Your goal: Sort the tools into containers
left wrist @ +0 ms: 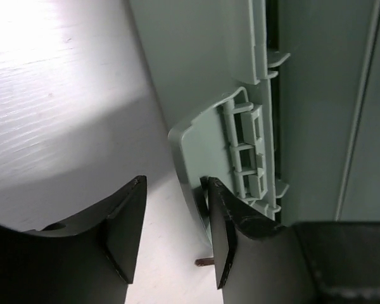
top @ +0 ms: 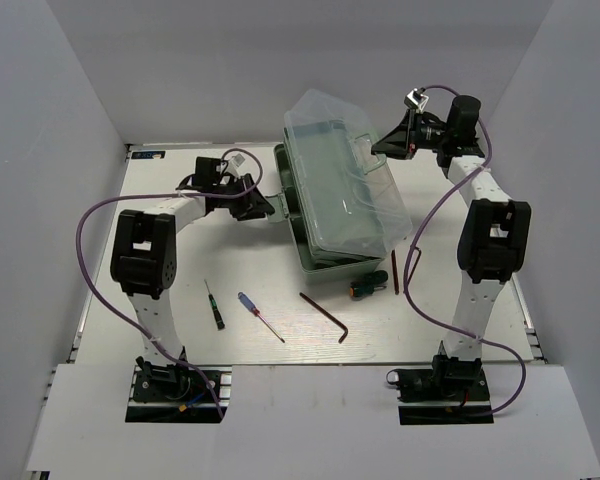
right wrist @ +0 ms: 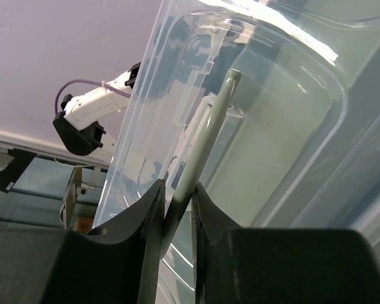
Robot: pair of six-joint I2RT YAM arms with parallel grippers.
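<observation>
The right pincer (right wrist: 178, 190) was clamped on the pale handle (right wrist: 209, 126) of the clear lid (top: 345, 180), holding it tilted above the toolbox (top: 325, 262) at the far middle of the desk (top: 180, 250). On the other side, the left pincer (left wrist: 174, 182) stood open at the box's left end. Its right finger was close against the hinged latch flap of the green box (left wrist: 190, 63), and nothing was in its grasp. No tool appeared to have been sorted. A black screwdriver (top: 213, 305), a blue screwdriver (top: 260, 316) and a hex key (top: 325, 311) lay in a loose row near the front of the desk. A stubby screwdriver (top: 368, 287) lay just beside the box's near corner, with a second hex key (top: 393, 270) close to its right. The step under way looked to be opening the box, with one arm lifting the lid and the other about to grip the latch flap. Doing it well would call for the left jaws to close squarely across the latch flap rather than on its thin hinge ribs. The pull should then follow the arc of the hinge, not run straight sideways. The right arm's grip on the handle would need to stay firm and steady so the lid could not drop. The box itself should not slide toward the stubby screwdriver at its corner.
</observation>
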